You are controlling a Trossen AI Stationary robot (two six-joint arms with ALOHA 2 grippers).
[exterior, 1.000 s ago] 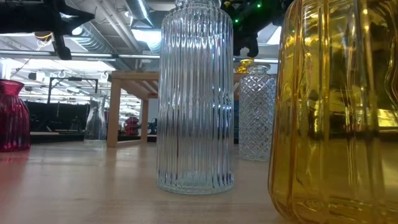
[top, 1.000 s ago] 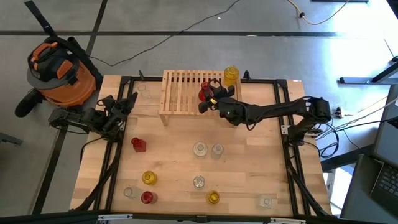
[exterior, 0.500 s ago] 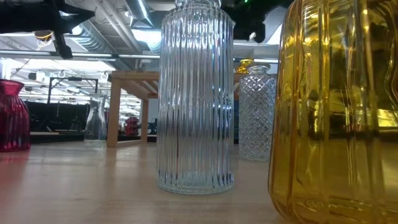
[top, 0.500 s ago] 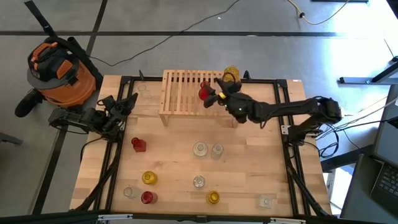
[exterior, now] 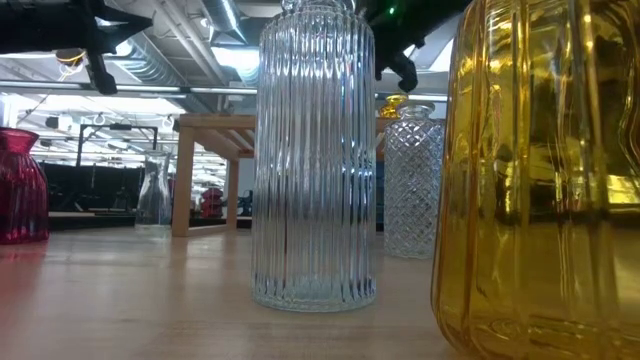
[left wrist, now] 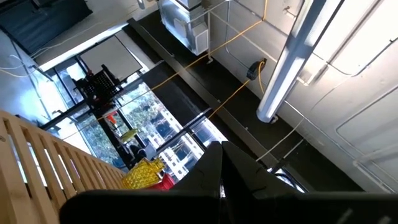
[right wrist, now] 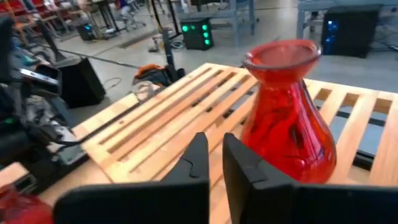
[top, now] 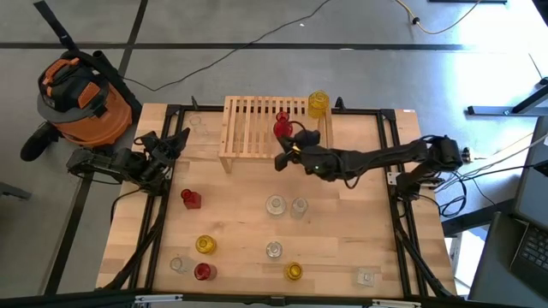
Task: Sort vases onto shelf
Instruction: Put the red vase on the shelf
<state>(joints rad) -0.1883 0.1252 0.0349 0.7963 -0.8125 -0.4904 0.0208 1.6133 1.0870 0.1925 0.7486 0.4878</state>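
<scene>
A red vase (top: 282, 128) (right wrist: 287, 112) stands upright on its base on the slatted top of the light-wood shelf (top: 257, 120) (right wrist: 168, 124). A yellow vase (top: 318, 103) stands at the shelf's far right corner. My right gripper (top: 282, 158) (right wrist: 214, 146) hovers over the shelf's near edge, shut, apart from the red vase. More red, yellow and clear vases stand on the table's near half (top: 275, 204). My left gripper (top: 181, 137) (left wrist: 221, 149) waits at the left edge, shut, tipped upward.
An orange shop vacuum (top: 86, 98) sits beyond the far left corner. In the low view a ribbed clear vase (exterior: 315, 150) and a yellow vase (exterior: 540, 180) stand close to the camera, with a diamond-cut clear one (exterior: 412, 180) behind. Bare wood lies between shelf and vases.
My right gripper has shifted slightly toward the table's near edge and is still over the shelf. The red vase has stayed standing where it was on the slats. The left arm has kept still.
</scene>
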